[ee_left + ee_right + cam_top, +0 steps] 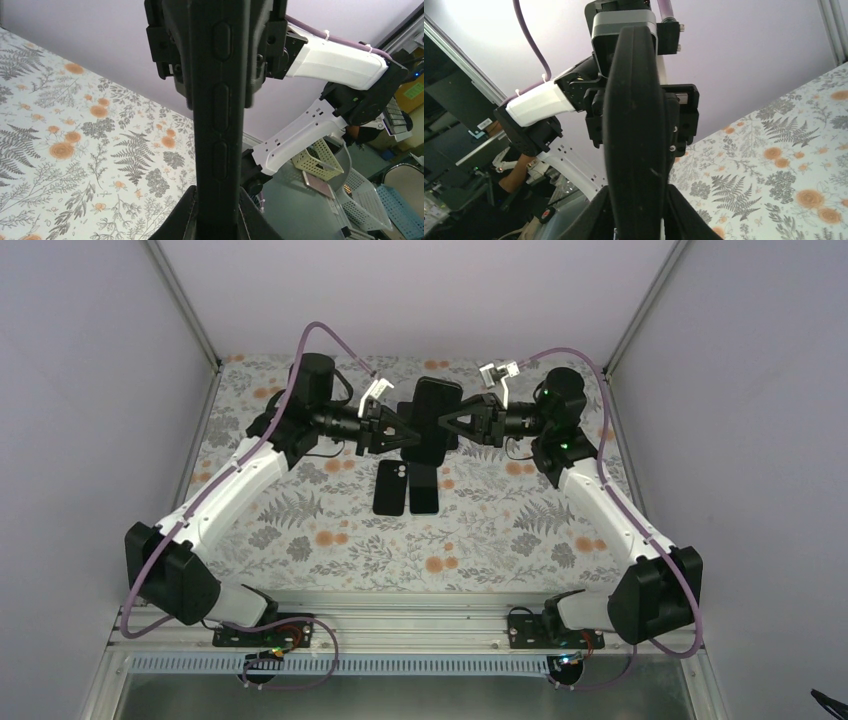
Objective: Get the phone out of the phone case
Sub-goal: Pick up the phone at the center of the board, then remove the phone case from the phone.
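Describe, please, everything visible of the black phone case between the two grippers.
The phone case is matte black, apparently rubbery, with three moulded oval button covers along one side edge. It hangs above the floral table, clamped by one long edge in the left gripper, with the right gripper opening around the other. Its contents are unclear.

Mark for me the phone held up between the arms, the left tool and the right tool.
held phone [437, 395], top external view, far end, clear of both tools.
left tool [406, 432], top external view, midway between its fingertips.
right tool [445, 424], top external view, midway between its fingertips.
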